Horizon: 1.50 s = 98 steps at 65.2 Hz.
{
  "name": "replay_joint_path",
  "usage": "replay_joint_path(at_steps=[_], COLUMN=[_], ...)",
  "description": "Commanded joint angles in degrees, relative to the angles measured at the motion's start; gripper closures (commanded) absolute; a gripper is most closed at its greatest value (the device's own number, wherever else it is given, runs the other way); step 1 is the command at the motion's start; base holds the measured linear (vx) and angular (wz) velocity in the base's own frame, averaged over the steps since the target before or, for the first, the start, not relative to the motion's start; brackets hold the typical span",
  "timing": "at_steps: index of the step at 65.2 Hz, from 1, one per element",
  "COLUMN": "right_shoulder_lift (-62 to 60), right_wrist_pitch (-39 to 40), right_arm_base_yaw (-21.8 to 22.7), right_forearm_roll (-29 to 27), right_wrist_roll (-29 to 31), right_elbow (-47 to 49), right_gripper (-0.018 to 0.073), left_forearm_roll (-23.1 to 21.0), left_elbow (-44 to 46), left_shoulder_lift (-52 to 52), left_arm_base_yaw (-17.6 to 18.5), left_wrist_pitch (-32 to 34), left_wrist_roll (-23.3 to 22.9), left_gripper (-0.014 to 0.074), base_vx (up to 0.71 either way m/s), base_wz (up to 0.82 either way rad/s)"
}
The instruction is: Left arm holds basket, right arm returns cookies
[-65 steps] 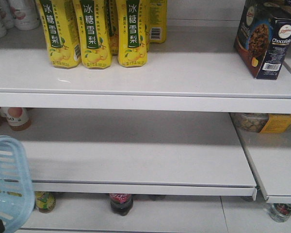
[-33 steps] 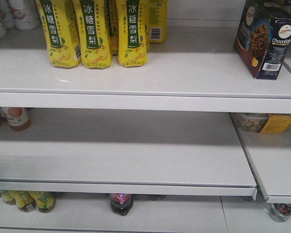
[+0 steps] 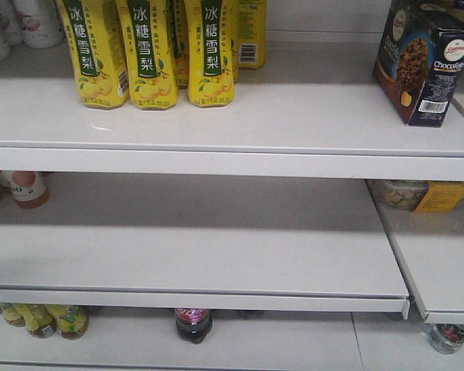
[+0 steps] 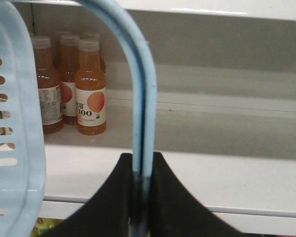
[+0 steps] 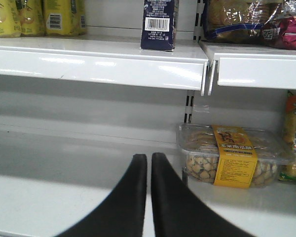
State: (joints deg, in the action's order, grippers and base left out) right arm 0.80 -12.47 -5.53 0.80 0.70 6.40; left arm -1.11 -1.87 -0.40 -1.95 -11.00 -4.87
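1 cookies carton [image 5: 159, 24] above right end effector [image 5: 149, 170]

light: bright, overhead | shadows: under shelves [image 3: 216, 201] | glare: shelf edges (mild) | focus: soft

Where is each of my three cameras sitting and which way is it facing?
Front view: looks slightly down at white shelves; no robot parts visible.
Left wrist: behind the left gripper, shut on the light blue plastic basket's handle, facing peach-coloured drink bottles.
Right wrist: behind the shut, empty right gripper, facing shelves.
Shared: the dark navy cookie carton appears in front and right-wrist views.
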Motion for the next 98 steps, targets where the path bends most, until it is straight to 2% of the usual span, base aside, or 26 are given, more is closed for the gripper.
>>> replay_joint_path(at_steps=[1,19,36,98], right_shoulder_lift=[0.7,0.7,0.7,0.7], right_wrist_pitch=[4.0,4.0,4.0,4.0], right_arm_base_yaw=[0.3,0.3,0.3,0.3], right_forearm_roll=[0.2,0.2,0.2,0.2], right_wrist_roll=[0.3,0.4,0.4,0.4], right_elbow=[1.6,1.6,1.6,1.6], right_gripper=[0.0570,0.0570,0.0570,0.0570], left_forearm_roll=[-2.5,-1.8,-1.5,-1.5], left_elbow=[1.6,1.5,1.5,1.6], left_shoulder_lift=[0.1,0.1,-1.1,-1.0], left_arm_base_yaw=[-0.1,0.2,2.0,1.9], left_wrist_pitch=[6.6,8.5,8.6,8.5], left_wrist_roll=[4.9,4.9,4.9,4.9], left_gripper=[0.0599,0.0599,0.0599,0.0599], base_vx=[0.00,0.00,0.00,0.00], base_wz=[0.00,0.00,0.00,0.00])
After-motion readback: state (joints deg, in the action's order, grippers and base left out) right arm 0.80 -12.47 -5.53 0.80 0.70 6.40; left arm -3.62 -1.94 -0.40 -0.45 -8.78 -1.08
